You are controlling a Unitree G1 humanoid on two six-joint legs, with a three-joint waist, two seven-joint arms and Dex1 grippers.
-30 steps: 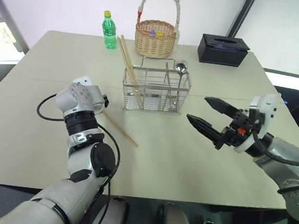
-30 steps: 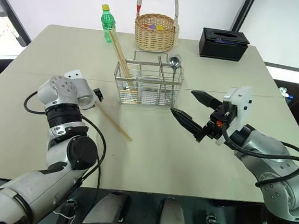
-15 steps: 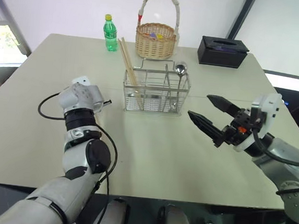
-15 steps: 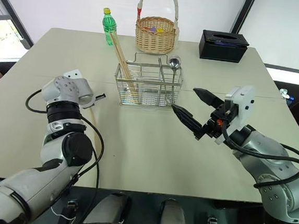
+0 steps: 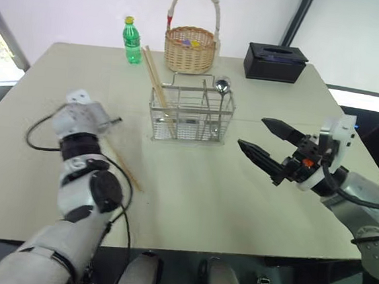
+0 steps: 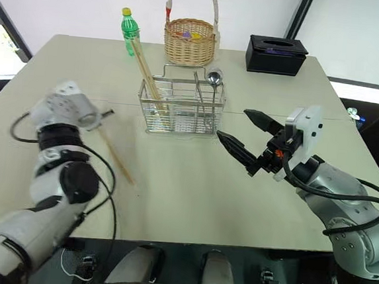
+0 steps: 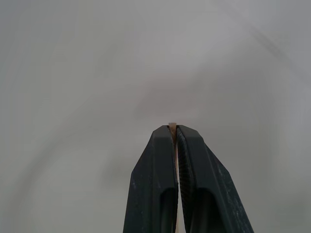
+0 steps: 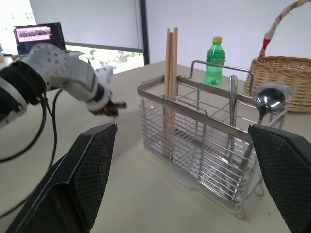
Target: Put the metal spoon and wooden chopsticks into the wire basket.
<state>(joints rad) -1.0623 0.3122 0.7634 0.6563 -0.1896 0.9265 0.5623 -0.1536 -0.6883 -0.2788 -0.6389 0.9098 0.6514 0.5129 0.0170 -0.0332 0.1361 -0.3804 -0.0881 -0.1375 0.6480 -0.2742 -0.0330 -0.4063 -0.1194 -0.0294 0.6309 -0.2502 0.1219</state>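
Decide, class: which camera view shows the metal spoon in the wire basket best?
The right wrist view: the metal spoon stands close up in the wire basket, bowl upward. Both eye views show it small, at the basket's far right corner. The left wrist view faces bare table.

The wire basket (image 5: 191, 121) is sitting mid-table with two tan chopsticks (image 5: 153, 79) leaning out of its left compartment. The shiny spoon (image 5: 221, 87) is standing bowl-up at its right end. A third chopstick (image 5: 123, 169) is slanting at near left, its far end pinched.

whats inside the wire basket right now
The wire basket holds wooden chopsticks leaning in its left end and the metal spoon upright at the right. Contents lower down behind the wires are unclear.
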